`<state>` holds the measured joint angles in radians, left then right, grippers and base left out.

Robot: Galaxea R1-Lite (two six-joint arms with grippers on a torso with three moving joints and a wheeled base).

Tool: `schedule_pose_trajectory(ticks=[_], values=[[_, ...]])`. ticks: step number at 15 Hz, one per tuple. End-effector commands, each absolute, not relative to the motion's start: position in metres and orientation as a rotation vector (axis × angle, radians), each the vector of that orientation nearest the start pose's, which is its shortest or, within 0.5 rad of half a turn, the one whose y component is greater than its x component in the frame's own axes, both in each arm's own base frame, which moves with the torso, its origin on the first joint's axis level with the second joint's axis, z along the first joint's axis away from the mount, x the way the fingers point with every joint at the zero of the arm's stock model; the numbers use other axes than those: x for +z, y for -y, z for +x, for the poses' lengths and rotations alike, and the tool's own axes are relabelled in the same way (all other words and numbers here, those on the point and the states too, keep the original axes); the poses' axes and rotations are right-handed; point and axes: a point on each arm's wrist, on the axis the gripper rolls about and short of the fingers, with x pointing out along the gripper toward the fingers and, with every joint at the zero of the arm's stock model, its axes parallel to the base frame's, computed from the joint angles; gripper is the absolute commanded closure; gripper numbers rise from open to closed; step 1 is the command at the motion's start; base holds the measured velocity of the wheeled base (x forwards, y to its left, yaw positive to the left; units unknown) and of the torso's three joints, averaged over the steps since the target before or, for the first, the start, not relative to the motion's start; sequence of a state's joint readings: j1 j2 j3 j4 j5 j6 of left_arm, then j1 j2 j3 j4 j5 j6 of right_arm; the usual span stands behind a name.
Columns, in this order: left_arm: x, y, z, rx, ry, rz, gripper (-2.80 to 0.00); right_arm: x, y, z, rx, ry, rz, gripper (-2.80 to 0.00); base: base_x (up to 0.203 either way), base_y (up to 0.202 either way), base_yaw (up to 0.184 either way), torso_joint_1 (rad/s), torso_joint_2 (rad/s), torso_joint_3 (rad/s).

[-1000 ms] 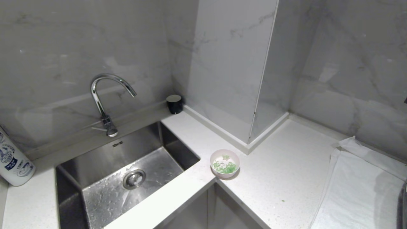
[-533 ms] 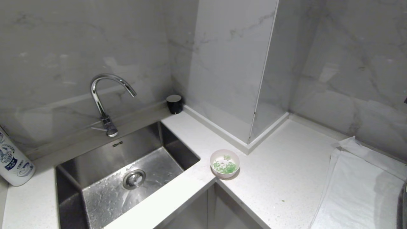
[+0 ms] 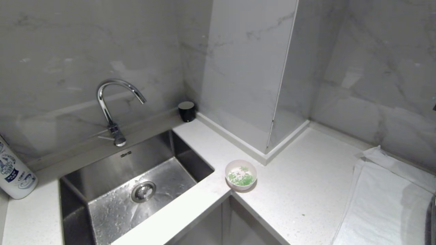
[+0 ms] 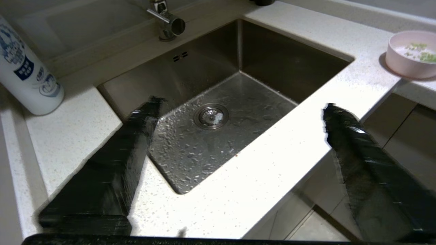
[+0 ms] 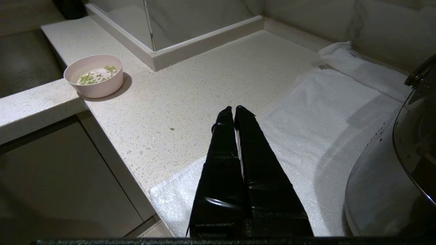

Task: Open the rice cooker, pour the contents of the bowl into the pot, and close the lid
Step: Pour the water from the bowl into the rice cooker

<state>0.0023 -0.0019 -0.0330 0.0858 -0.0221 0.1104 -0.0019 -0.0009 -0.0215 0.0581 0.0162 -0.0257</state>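
Observation:
The small pink bowl [image 3: 240, 166] stands on the white counter, at the inner corner beside the sink. Tiny green bits [image 3: 242, 179] lie scattered on its white inside. The bowl also shows in the left wrist view [image 4: 405, 64] and the right wrist view [image 5: 98, 87]. My left gripper [image 4: 240, 103] hangs open over the sink's front edge, nothing between its fingers, the bowl well off to one side. My right gripper [image 5: 233, 108] is shut and empty above the counter where the towel begins. The rice cooker shows at the right edge of the right wrist view. Neither arm shows in the head view.
A steel sink [image 3: 190, 163] with a curved faucet [image 3: 112, 102] fills the left. A white printed bottle [image 3: 13, 173] stands far left, a black cup [image 3: 187, 111] in the back corner. A white towel [image 3: 385, 204] covers the right counter, under the rice cooker.

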Motion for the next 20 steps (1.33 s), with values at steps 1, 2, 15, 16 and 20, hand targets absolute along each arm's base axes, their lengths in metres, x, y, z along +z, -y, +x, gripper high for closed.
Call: schedule_pose_trajectory(ticks=[1, 2, 15, 16, 20], values=[[0.0755, 0.0006, -0.0259, -0.025, -0.05, 0.109, 0.0, 0.0754, -0.0004, -0.0246, 0.016, -0.035, -0.026, 0.0, 0.0, 0.0, 0.0, 0.0, 0.0, 0.0], [0.0756, 0.0009, -0.0258, -0.037, -0.05, 0.108, 0.0, 0.0754, -0.0004, -0.0246, 0.016, -0.035, -0.026, 0.0, 0.0, 0.0, 0.0, 0.0, 0.0, 0.0], [0.0756, 0.001, -0.0259, -0.043, -0.05, 0.109, 0.0, 0.0751, -0.0004, -0.0244, 0.015, -0.037, -0.026, 0.0, 0.0, 0.0, 0.0, 0.0, 0.0, 0.0], [0.0756, 0.001, -0.0259, -0.043, -0.05, 0.109, 0.0, 0.0751, -0.0004, -0.0244, 0.016, -0.037, -0.026, 0.0, 0.0, 0.0, 0.0, 0.0, 0.0, 0.0], [0.0756, 0.0009, -0.026, -0.041, -0.049, 0.107, 0.0, 0.0751, -0.0004, -0.0244, 0.015, -0.038, -0.026, 0.0, -0.122, 0.0, 0.002, 0.011, 0.0, 0.0]])
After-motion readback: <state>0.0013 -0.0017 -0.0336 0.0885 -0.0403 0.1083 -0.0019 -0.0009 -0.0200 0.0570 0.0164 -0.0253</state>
